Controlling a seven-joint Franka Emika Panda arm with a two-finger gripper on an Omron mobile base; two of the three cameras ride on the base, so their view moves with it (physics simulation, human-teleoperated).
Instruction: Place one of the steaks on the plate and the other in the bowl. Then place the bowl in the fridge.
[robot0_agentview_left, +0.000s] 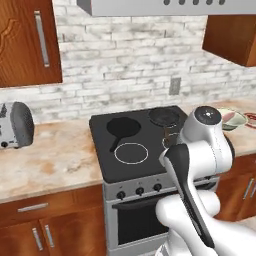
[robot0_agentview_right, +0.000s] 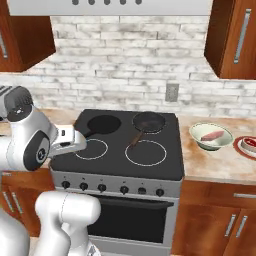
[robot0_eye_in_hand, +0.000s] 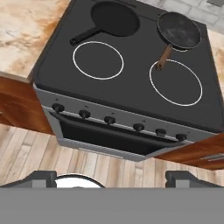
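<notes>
The pale bowl (robot0_agentview_right: 201, 140) stands on the counter right of the stove, with a pale pink steak (robot0_agentview_right: 212, 135) lying in it. At the far right edge sits the red-rimmed plate (robot0_agentview_right: 243, 151), carrying a deeper red steak (robot0_agentview_right: 250, 144). In the left base view the bowl (robot0_agentview_left: 239, 121) peeks out from behind my arm, and the plate (robot0_agentview_left: 252, 119) is cut by the frame edge. My gripper (robot0_eye_in_hand: 111, 178) hangs open over the floor in front of the stove, far left of the bowl, with nothing between its fingertips (robot0_eye_in_hand: 43, 176). The fridge is out of view.
Two dark pans (robot0_eye_in_hand: 114, 18) (robot0_eye_in_hand: 178, 29) rest on the back burners of the black stove (robot0_eye_in_hand: 131, 92), one with a brown handle. A toaster (robot0_agentview_left: 15, 125) stands on the left counter. Wooden cabinets hang overhead on both sides. An oven door and knobs face the gripper.
</notes>
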